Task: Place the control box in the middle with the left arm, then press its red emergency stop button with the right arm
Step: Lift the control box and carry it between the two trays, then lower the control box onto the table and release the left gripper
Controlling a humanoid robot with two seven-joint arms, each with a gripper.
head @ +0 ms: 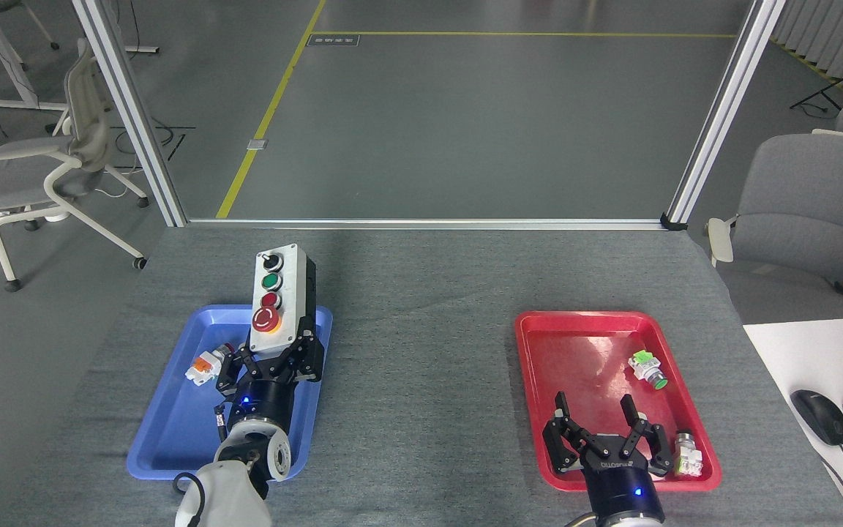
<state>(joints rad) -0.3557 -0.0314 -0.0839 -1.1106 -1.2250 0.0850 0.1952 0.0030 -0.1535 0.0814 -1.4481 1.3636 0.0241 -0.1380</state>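
My left gripper is shut on the near end of the control box, which hangs lifted above the blue tray with its far end reaching past the tray's back rim. On the box's light-grey face sit a black knob, a green button, a small red button and the red emergency stop button, nearest my gripper. Over the near part of the red tray, my right gripper stands open with nothing between its fingers. The middle is bare grey woven tabletop between the two trays.
A loose orange-and-white switch part lies in the blue tray left of my gripper. In the red tray lie a green-tipped part and a white part. A white desk with a mouse stands at the right edge.
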